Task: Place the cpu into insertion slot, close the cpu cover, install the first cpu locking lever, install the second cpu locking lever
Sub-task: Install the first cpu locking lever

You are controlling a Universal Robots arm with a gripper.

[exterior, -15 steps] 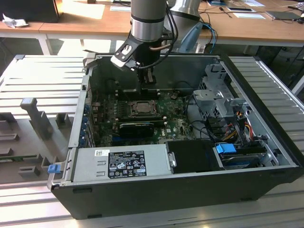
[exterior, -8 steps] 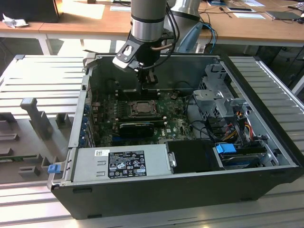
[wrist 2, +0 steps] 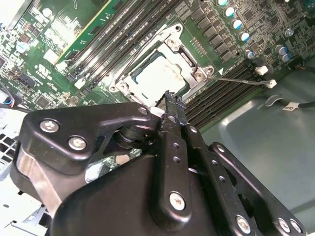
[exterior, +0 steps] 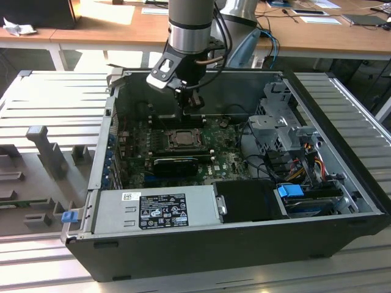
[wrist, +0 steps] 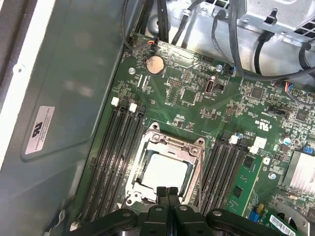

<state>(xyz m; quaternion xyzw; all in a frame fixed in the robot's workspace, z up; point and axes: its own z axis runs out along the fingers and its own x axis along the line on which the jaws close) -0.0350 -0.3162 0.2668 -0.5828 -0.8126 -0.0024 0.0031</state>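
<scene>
Your claw (wrist: 167, 190), pinched shut on nothing, hovers at one edge of the lowered cover (wrist: 173, 146), the cpu (wrist: 165, 169) lying flat just beyond its tips.

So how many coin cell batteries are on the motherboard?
1. The coin cell battery sits near the edge of the motherboard, by the black cables; the gripper may hide others.
</scene>
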